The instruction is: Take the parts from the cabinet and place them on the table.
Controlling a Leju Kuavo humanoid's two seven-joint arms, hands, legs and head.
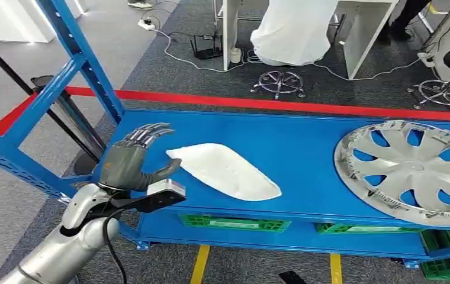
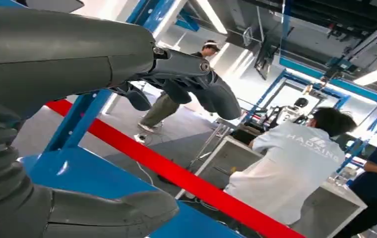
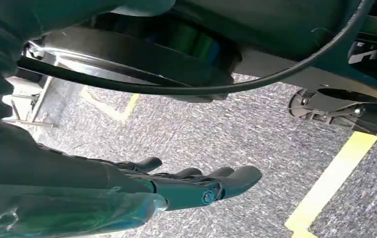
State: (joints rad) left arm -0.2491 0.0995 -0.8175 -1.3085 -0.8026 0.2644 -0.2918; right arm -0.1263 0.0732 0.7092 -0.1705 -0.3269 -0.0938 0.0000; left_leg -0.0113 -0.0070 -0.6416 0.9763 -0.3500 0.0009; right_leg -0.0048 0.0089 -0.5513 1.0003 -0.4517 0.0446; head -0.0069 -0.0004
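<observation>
Head view: white part (image 1: 225,171) lies flat on the blue shelf (image 1: 305,139), likely staged for easy pickup; hubcap (image 1: 409,171) is parked well apart on the same shelf. Left hand (image 1: 129,161) is held upright just beside the part's near end, fingers spread, nothing grasped, thumb aimed at the part.

Left wrist view: fingers (image 2: 211,91) are seen extended in the air, thumb (image 2: 112,213) apart, hand empty.

Right wrist view: right hand (image 3: 186,186) hangs over carpet, fingers loosely straight, nothing held; arm is probably kept idle.

"HAOXING" printed across the person's white shirt (image 2: 295,168) back
</observation>
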